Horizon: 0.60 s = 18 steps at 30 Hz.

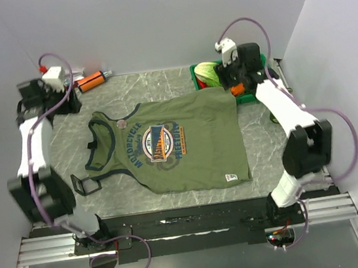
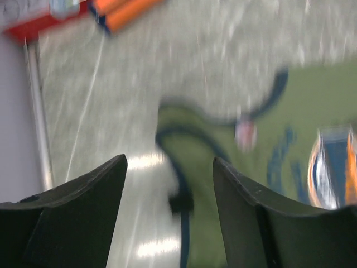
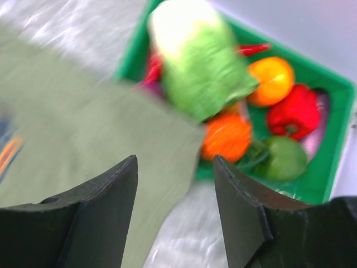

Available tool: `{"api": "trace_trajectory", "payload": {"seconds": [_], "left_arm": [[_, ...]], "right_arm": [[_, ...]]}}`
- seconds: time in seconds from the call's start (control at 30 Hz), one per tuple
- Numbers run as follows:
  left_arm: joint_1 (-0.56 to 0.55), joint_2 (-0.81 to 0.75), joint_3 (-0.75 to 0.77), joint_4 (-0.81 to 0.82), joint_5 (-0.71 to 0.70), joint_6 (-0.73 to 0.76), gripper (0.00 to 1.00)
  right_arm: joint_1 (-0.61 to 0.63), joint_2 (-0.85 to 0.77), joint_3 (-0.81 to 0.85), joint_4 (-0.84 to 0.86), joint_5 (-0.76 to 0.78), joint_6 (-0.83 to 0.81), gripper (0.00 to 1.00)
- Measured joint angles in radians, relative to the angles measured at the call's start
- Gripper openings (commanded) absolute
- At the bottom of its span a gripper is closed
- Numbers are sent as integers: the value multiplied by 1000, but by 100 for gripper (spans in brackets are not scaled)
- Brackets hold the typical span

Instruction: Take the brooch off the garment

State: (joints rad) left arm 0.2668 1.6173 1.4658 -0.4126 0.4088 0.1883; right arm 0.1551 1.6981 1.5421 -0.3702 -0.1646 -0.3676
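Marble tabletop (image 1: 259,143) carries the shirt (image 1: 194,152) flat at frame centre, brooch (image 1: 121,123) on it just beside the collar at centre left, while left gripper (image 2: 170,162) at upper left and right gripper (image 3: 175,159) by the green tray (image 3: 329,84) at upper right both show jaws apart and empty.
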Motion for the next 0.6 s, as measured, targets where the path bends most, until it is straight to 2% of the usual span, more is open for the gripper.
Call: {"api": "trace_trajectory", "payload": {"seconds": [0.13,0.27,0.43,0.6], "left_arm": [[86,-243,-203,-183,-2,177,69],[161,-403,-438,-330,-64,354,71],[168,-441,-669,-390,-148,475,70],[169,-354,-674,-370,-205,462,69]], "right_arm": [[21,-169,-157,-88,-94,-57,63],[20,-233,-272,-163,-151,-77,65],[45,-269,-424,-221,-179,-92,66],[95,-296,-476,-241,-198,-95,66]]}}
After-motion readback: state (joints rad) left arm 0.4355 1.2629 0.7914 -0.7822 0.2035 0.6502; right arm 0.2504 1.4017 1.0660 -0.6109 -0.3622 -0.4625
